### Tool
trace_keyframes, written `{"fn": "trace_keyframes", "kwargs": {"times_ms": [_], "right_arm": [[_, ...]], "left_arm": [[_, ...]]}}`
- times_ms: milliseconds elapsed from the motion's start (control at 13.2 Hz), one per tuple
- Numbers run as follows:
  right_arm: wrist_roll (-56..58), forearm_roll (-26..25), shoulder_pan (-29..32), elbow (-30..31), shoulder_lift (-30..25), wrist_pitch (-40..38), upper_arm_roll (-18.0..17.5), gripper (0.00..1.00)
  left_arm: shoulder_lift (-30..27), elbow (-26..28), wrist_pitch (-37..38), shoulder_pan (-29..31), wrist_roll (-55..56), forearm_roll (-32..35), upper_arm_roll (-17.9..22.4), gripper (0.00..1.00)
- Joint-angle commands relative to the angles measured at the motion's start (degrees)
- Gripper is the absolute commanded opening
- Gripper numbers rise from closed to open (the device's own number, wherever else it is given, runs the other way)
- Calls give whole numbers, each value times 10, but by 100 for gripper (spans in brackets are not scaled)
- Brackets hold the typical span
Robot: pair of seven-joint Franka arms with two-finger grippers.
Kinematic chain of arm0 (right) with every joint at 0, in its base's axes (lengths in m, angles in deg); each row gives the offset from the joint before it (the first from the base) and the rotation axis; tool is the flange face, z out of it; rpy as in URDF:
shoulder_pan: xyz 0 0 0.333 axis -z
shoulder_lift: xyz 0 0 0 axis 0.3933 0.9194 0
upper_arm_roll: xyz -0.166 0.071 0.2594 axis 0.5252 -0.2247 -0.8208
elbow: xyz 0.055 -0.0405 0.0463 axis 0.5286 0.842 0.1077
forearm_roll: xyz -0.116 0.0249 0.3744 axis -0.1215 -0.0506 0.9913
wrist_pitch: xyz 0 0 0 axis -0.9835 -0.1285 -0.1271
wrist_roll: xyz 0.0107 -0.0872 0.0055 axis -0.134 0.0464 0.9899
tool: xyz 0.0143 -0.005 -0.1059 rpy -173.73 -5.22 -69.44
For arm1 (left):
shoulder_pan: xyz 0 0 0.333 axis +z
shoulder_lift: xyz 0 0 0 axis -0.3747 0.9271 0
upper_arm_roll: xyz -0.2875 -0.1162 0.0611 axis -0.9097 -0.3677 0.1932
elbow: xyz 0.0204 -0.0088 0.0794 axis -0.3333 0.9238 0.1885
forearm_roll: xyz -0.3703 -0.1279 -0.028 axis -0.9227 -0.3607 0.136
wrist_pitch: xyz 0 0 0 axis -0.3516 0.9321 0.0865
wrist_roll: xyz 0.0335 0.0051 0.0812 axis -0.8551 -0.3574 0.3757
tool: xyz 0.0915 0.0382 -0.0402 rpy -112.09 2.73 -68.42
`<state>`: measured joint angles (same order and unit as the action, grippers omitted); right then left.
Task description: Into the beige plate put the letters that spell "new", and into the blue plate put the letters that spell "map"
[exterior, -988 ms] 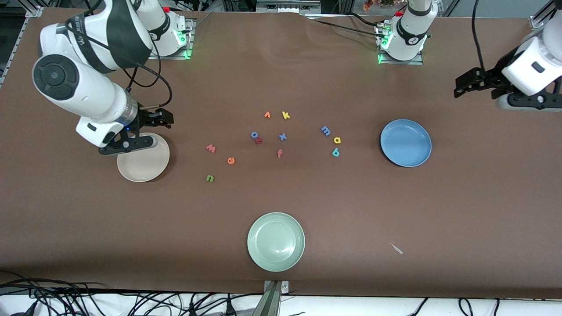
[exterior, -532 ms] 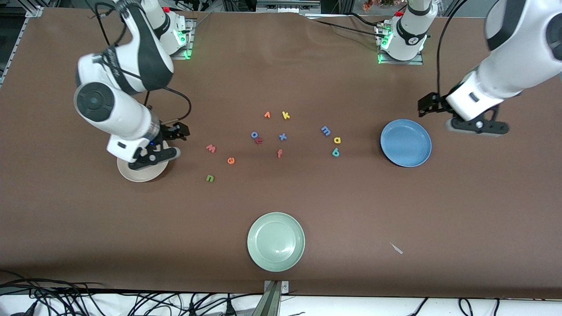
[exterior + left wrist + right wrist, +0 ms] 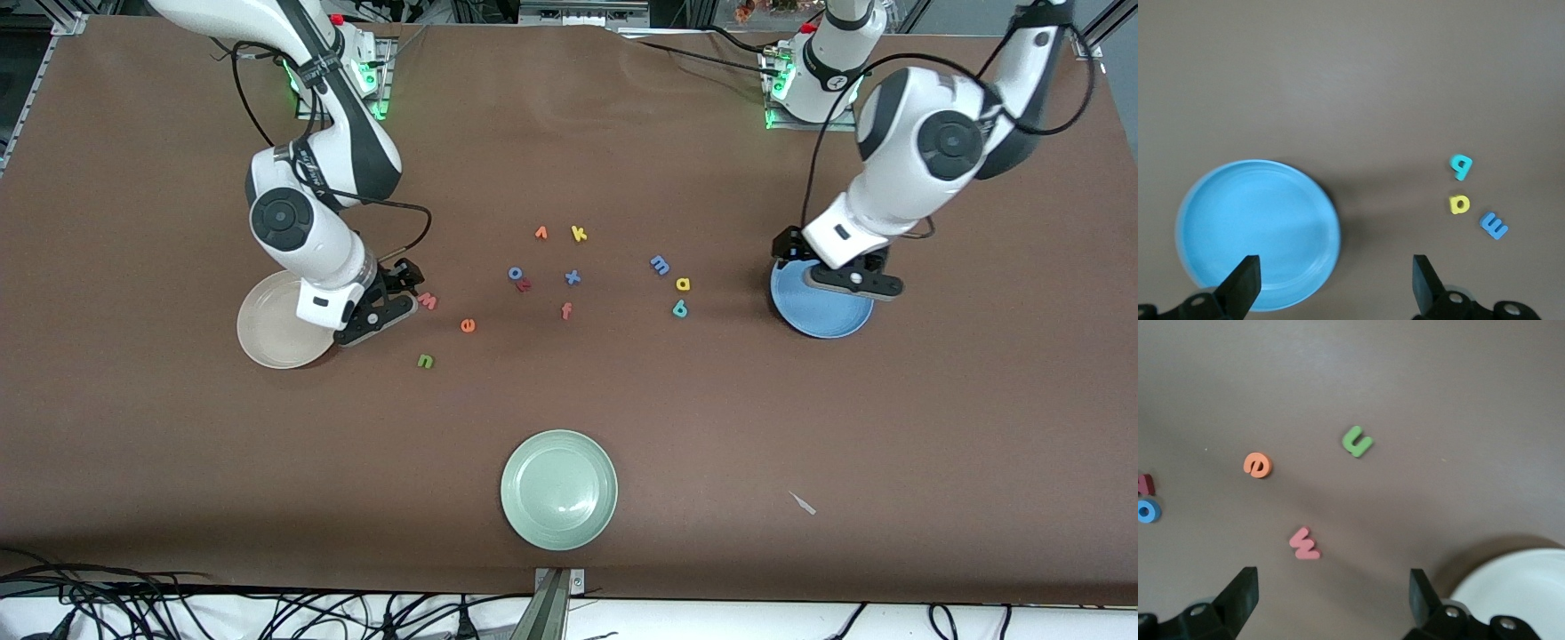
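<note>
From the front, the right gripper (image 3: 397, 286) hangs open between the beige plate (image 3: 271, 333) and the salmon w (image 3: 428, 301); the orange e (image 3: 468, 325) and green n (image 3: 425, 361) lie nearer the camera. The left gripper (image 3: 822, 267) is over the blue plate (image 3: 822, 318).

In the left wrist view, its fingers (image 3: 1245, 283) are spread wide over the glossy plate, with the teal p (image 3: 1461, 165), yellow a (image 3: 1459, 203) and blue m (image 3: 1493, 225) clustered nearby.

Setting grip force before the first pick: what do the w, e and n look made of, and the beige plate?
The w, e and n look like matte foam: thick flat cut-outs, solid colour, no shine. The beige plate looks like smooth hard plastic or glazed ceramic; which one is unclear.
</note>
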<state>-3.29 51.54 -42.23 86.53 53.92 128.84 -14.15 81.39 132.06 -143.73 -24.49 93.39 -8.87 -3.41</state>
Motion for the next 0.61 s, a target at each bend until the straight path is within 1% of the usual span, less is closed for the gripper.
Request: {"fn": "trace_keyframes", "kwargs": {"times_ms": [0, 152, 304, 456, 532], "right_arm": [[38, 3, -1, 57, -2, 70, -12, 100], [59, -4, -9, 59, 16, 74, -16, 100], [101, -4, -10, 55, 39, 92, -16, 100], [121, -4, -10, 55, 56, 112, -16, 100], [122, -5, -10, 55, 62, 121, -16, 100]], "left_arm": [[61, 3, -59, -57, 72, -9, 6, 100], [81, -11, -63, -90, 77, -3, 8, 100], [108, -21, -63, -96, 76, -2, 8, 100], [178, -45, -63, -112, 69, -1, 14, 100], [198, -61, -62, -123, 71, -3, 31, 100]]}}
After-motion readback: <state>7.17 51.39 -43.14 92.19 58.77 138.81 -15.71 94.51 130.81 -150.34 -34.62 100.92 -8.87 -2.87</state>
